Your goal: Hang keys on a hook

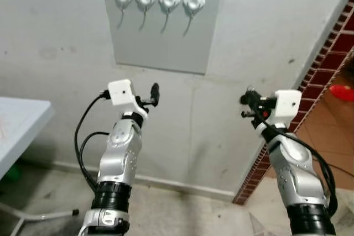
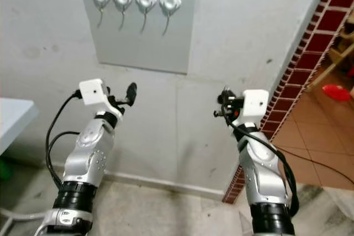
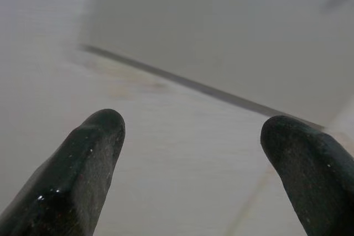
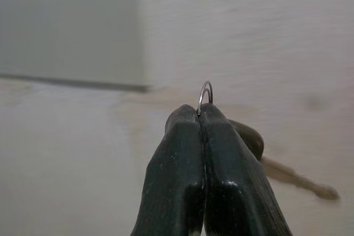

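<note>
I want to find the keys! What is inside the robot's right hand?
The right hand is shut on a thin metal key ring, with a key sticking out behind. The fingers cover the rest.

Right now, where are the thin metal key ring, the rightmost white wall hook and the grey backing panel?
Thin metal key ring (image 4: 205,93): right wrist view, top of its loop.
Rightmost white wall hook (image 1: 193,1): left eye view, its diamond base.
Grey backing panel (image 1: 160,51): left eye view, bare lower area.

Pale plaster wall (image 1: 66,31), white table (image 1: 22,120) at left, red-tiled floor (image 1: 332,131) at right
</note>
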Motion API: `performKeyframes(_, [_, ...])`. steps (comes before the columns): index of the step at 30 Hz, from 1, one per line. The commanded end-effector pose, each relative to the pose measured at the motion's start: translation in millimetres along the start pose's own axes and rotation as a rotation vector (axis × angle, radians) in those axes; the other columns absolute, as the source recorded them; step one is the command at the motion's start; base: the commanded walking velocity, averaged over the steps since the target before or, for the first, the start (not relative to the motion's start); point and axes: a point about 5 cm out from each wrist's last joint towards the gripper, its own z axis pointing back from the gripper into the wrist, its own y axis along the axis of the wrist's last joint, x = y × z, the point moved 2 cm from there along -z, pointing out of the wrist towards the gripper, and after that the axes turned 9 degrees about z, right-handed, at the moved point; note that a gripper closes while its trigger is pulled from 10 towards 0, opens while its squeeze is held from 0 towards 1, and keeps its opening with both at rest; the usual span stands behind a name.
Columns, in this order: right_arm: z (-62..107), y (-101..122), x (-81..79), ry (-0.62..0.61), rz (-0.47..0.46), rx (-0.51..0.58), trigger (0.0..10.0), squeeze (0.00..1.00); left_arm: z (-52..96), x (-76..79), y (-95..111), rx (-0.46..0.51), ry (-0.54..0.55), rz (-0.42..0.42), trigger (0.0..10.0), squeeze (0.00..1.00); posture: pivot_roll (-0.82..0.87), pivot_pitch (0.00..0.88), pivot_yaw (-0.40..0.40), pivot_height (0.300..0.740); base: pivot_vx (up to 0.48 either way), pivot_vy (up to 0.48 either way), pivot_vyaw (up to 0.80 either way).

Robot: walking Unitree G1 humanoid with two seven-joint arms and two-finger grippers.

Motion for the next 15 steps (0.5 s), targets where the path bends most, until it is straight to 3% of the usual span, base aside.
performKeyframes(1, [-4.1,8,-9.2,0.03,-0.01,0.03,10.0,0.0,0.9,-9.4,5,0.014,0.028,-0.014,10.0,0.0,-0.06,0.0,-0.046,0.74,0.0,0.476,0.0])
performKeyframes(5, [-3.7,8,-9.7,0.031,-0.011,0.029,10.0,0.0,1.2,-9.9,5,0.015,0.034,-0.017,10.0,0.0,-0.06,0.0,-0.046,0.74,0.0,0.366,0.0])
performKeyframes(15, [-5.1,9,-14.4,0.073,-0.014,0.033,10.0,0.0,-1.9,4.4,2,-0.039,-0.014,-0.053,10.0,0.0,-0.06,0.0,-0.044,0.74,0.0,0.0,0.0])
